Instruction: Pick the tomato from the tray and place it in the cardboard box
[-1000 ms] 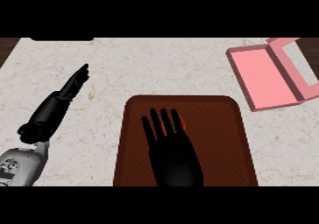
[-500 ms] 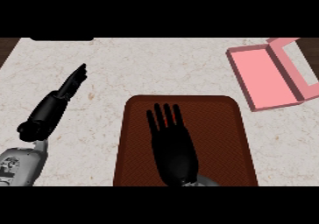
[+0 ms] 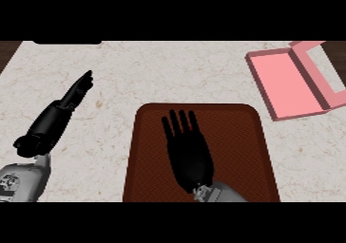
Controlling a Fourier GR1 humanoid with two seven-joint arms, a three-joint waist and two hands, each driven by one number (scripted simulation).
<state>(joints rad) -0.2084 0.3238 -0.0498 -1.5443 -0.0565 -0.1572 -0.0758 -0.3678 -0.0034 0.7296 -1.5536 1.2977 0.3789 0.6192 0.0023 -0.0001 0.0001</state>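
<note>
Tomato not visible, maybe under my R hand (image 3: 190, 152), flat w/ fingers straight over tray (image 3: 239, 142). L hand (image 3: 60, 114) straight, resting. Nothing grasped yet; pick + move to box (image 3: 292, 85) remain.

Pink box (image 3: 295, 85) cut off at right edge.
</note>
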